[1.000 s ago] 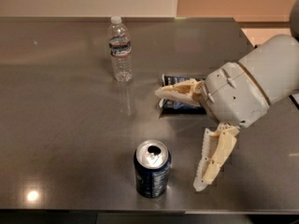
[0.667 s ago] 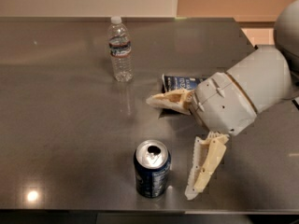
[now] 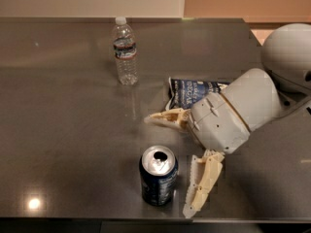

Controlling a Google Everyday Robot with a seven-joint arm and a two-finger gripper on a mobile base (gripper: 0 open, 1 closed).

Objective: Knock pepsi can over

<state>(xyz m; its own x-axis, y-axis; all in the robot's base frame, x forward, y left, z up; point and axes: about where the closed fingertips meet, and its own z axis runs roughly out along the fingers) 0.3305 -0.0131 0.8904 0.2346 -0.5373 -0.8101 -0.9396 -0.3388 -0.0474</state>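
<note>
The can point(image 3: 158, 178) stands upright near the table's point(image 3: 63, 130) front edge. The gripper point(image 3: 168, 165) is spread wide around it, with one finger just to the can's right and the other behind it. The gripper has slid left since a second ago, closing in, and the can hasn't budged.

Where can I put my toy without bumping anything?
Left of the clear plastic water bottle and small dark blue aluminium pepsi can, the grey metal table is bare. Crowded right: the open cream gripper beside the can, the flat blue chip bag behind.
</note>
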